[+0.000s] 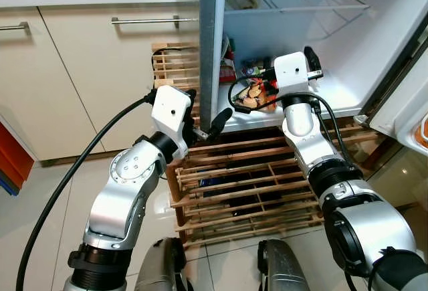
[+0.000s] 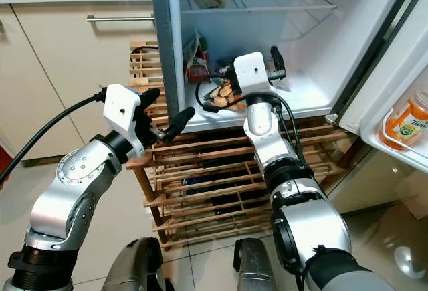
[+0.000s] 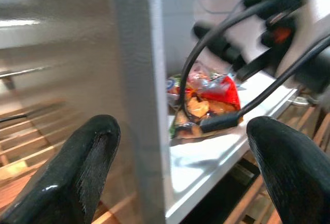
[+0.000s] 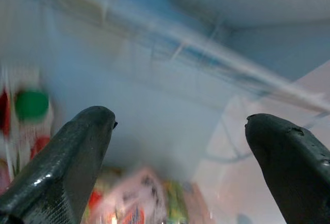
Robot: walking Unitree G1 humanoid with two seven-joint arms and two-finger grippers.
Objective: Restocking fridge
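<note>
Kitchen: cream cabinets (image 1: 73, 83) under a white counter, pale tiled floor (image 1: 40, 224). The open fridge (image 1: 348, 57) stands on a slatted wooden rack (image 1: 247, 190). A snack packet (image 1: 257, 95), red and clear, lies on the white bottom shelf (image 1: 334, 93) near its front edge. The right gripper (image 4: 178, 152) is inside the compartment above that packet, fingers spread wide, holding nothing. The left gripper (image 3: 178, 167) is at the grey fridge side wall (image 1: 211, 43), fingers splayed astride its edge, empty. The right eye view shows an orange juice bottle (image 2: 404, 125) in the door bin. The right wrist view is blurred.
</note>
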